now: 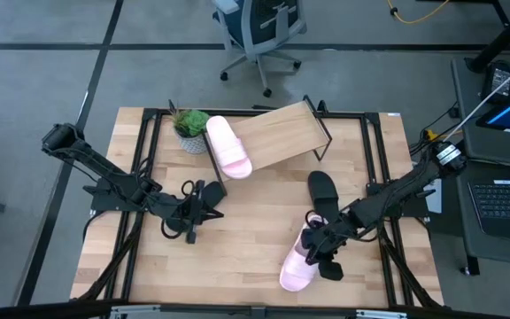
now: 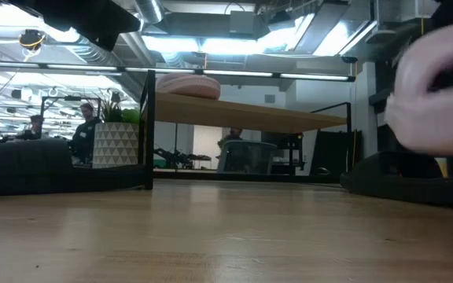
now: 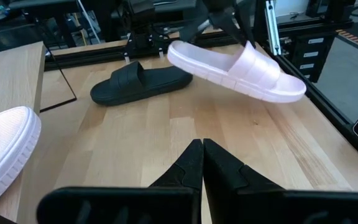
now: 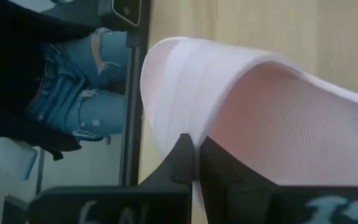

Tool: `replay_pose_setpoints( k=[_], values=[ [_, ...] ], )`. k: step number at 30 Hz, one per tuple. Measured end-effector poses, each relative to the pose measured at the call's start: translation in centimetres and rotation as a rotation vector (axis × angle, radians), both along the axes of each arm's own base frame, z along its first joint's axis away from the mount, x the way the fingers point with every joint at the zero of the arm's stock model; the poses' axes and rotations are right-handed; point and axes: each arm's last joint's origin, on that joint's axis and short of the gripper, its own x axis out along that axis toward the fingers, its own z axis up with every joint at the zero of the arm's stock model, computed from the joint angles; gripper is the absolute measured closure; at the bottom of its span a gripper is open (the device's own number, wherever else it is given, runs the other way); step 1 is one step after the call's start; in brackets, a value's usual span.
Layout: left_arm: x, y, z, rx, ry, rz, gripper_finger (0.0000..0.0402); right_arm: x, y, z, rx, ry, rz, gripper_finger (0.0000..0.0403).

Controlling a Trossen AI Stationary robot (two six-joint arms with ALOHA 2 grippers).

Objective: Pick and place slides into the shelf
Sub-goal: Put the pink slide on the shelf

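The light-wood table (image 1: 237,239) fills the middle of the high view, framed by black rails. Toward its far edge stands the shelf (image 1: 282,133), a slanted pale board on a thin black wire frame. One pale pink slide (image 1: 228,147) lies on the shelf's left end, partly over the board's edge, just beside a small potted plant (image 1: 189,129) in a patterned white pot. A black slide (image 1: 323,191) lies flat on the table in front of the shelf's right end.

The second pink slide (image 3: 238,68) is off the table surface, tilted, near the right front of the table. The right claw (image 1: 320,245) has its fingers pinched tight on the edge of this slide's strap; in the right wrist view the two dark fingers meet over the thin pink rim (image 4: 194,140). Something dark sits just beside that slide on the table, but I cannot tell what it is.

The left claw (image 1: 193,211) waits left of centre, fingers closed together and holding nothing.

Beyond the table a person's jeans (image 4: 82,81) show.
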Motion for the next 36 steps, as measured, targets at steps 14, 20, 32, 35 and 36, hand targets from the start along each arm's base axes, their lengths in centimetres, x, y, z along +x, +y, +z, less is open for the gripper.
replay_pose_setpoints(
  k=[14, 20, 32, 35, 36],
  values=[
    [0.0, 0.0, 0.0, 0.0, 0.0, 0.001, 0.0397, -2.8, -2.2, 4.6, -0.048, -0.154, -0.027, 0.0391],
    [0.0, 0.0, 0.0, 0.0, 0.0, 0.001, 0.0397, -3.1, -3.2, 7.9, -0.174, -0.193, -0.016, 0.0391],
    [0.0, 0.0, 0.0, 0.0, 0.0, 0.001, 0.0397, -2.2, -5.5, 11.8, -0.346, -0.276, 0.033, 0.0391],
    [0.0, 0.0, 0.0, 0.0, 0.0, 0.001, 0.0397, -2.0, -6.2, 11.7, -0.36, -0.257, 0.024, 0.0391],
    [0.0, 0.0, 0.0, 0.0, 0.0, 0.001, 0.0397, -2.0, -6.4, 11.6, -0.37, -0.251, 0.03, 0.0391]
  ],
)
